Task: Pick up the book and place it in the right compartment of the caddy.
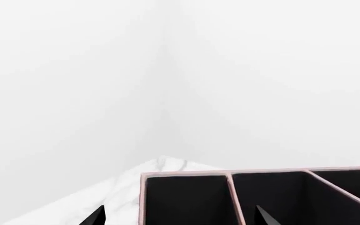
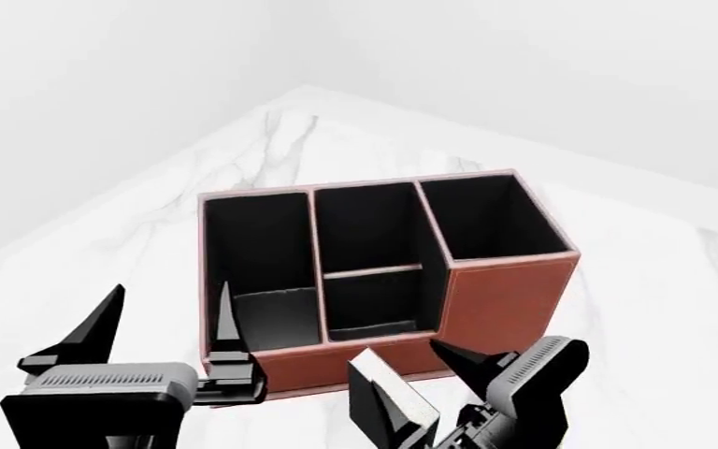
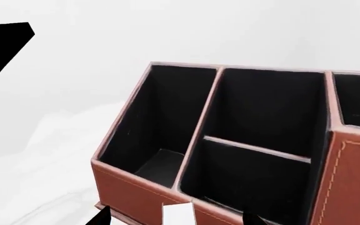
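The right gripper (image 2: 428, 379) is open around the book (image 2: 391, 407), which stands just in front of the caddy (image 2: 509, 299), whose right compartment (image 2: 490, 217) lies beyond and above the fingertips, while the left gripper (image 2: 165, 323) hangs with fingers spread before the caddy's sloped end section (image 2: 259, 271).

White marble table (image 2: 147, 224); red-brown caddy (image 2: 509, 299) directly atop
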Controlling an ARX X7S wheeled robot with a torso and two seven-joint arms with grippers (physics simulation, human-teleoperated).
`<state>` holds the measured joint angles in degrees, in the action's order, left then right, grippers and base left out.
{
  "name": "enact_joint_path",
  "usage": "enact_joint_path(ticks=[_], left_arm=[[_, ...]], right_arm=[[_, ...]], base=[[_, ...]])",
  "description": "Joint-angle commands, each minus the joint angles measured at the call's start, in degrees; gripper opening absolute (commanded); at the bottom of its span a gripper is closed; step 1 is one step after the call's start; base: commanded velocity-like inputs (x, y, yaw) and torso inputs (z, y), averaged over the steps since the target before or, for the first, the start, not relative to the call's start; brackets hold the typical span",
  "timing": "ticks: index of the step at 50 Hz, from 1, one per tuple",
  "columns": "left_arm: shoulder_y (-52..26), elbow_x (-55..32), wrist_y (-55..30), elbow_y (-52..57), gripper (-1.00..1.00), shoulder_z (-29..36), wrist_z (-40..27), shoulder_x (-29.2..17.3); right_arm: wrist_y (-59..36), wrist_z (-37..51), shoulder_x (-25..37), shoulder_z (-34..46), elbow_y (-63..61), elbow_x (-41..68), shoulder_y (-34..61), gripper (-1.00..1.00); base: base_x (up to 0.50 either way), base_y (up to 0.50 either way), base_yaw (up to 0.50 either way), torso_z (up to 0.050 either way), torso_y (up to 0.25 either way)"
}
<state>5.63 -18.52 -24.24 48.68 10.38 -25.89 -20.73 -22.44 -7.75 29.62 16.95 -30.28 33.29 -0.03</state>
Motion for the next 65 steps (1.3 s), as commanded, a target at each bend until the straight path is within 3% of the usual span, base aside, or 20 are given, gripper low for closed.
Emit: enact_joint_path(ticks=[1,65], left_arm=[[-0.28,-0.08,-0.07,-0.21,1.00,0.40,-0.28,-0.21],[-0.56,-0.99,0.58,-0.59,1.00,1.37,-1.78,-1.43]], right_arm=[[1.36,-3.21,0.54,-0.48,1.99,1.96,1.11,1.00],[-0.07,-0.78,3.31,1.47,3.20,-0.99,-2.75,1.00]], base=[[0.00,0.00,0.00,0.000,0.000],[0.00,0.00,0.00,0.000,0.000]])
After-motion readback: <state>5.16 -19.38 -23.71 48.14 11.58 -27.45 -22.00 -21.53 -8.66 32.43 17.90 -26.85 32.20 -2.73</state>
